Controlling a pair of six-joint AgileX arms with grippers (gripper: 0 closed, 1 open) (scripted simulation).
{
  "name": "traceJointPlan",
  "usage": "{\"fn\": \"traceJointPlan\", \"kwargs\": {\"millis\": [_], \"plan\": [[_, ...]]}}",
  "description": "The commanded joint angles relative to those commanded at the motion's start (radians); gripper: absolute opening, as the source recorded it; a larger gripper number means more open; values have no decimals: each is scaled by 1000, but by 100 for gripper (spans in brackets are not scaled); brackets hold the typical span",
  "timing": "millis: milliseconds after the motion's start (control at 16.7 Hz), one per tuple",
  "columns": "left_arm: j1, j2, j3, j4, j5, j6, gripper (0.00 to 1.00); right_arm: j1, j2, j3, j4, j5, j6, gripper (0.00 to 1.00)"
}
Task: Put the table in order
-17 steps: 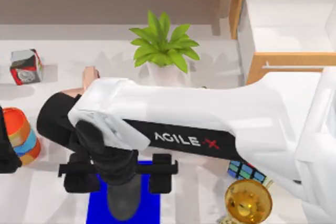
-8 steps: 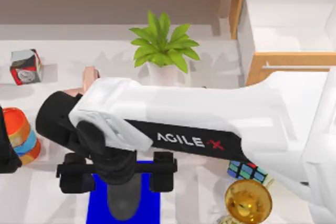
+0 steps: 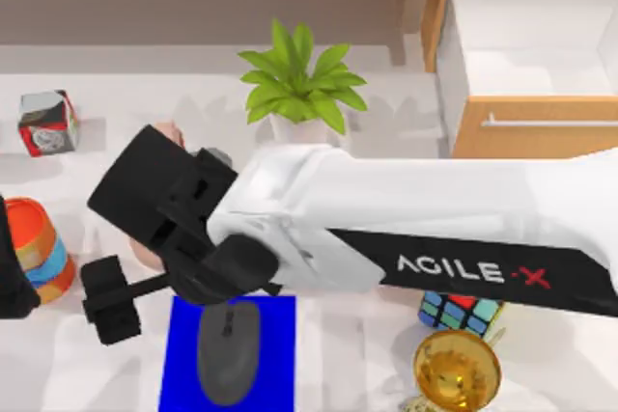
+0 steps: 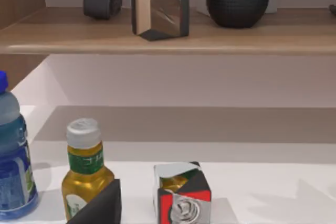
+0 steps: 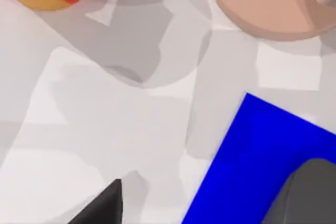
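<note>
The white desk spreads under everything. On it near the front edge lies a blue mat with a grey mouse on top. Since a second ago my right arm has drawn back toward the right side, and its pincer now hangs beside the mat's left edge, holding nothing. I cannot tell how far apart its fingers are. My left arm sits parked at the left edge.

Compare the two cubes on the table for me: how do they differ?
The cube near the left edge is red, white and black with a round emblem on one face; the cube at the front right is a tiled puzzle in blue, green and red. The left cube sits in the open; the right one is partly hidden under the right arm, beside the gold trophy. Both rest on the table.
</note>
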Motion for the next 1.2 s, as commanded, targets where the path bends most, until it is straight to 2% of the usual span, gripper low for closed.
{"fn": "traceJointPlan", "kwargs": {"millis": [240,720,960,1200], "plan": [[0,0,0,0,0,0,100,-67,-157,-228,404,50,-355,100],[0,0,0,0,0,0,100,-276,-392,-745,1313,139,-1158,100],[0,0,0,0,0,0,100,-400,-402,-996,1720,168,-1539,100],[0,0,0,0,0,0,100,-533,-315,-1203,2034,189,-1860,100]]}}
